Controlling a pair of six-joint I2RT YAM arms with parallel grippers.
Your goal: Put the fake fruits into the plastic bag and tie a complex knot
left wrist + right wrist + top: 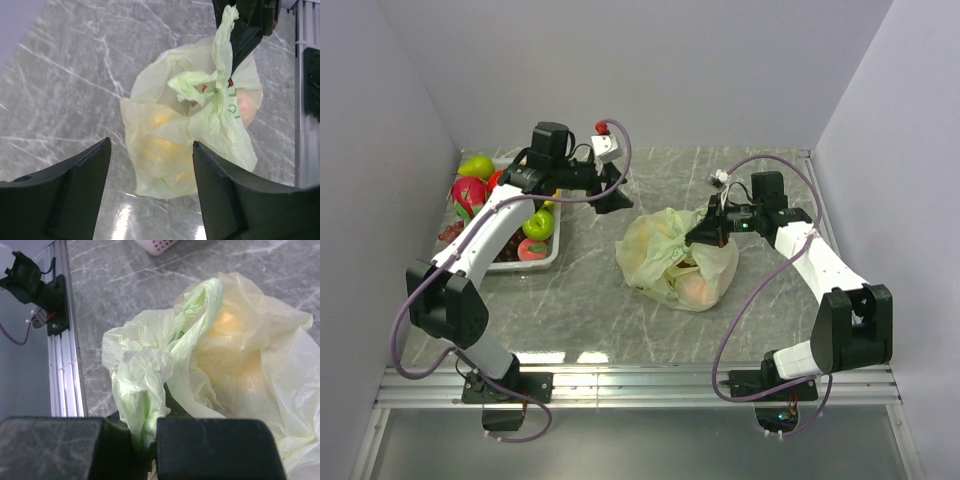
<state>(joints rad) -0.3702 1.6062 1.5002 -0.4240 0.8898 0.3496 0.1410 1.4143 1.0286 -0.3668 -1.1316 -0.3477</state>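
Observation:
The pale-green plastic bag (675, 262) sits mid-table with yellow and orange fruits showing through it (165, 145). Its handles are twisted together at the top into a knot (215, 90). My right gripper (703, 232) is shut on one green handle (142, 415) and holds it up from the bag (240, 355). My left gripper (618, 195) is open and empty, hovering above the table left of the bag; its fingers (75, 190) frame the bag from above. More fake fruits (480, 185) lie in the basket at the left.
A whitish basket (535, 262) at the left holds a green apple (538, 224), a pink dragonfruit (468, 192), dark grapes and others. Grey walls enclose the table on three sides. A metal rail (640, 380) runs along the near edge.

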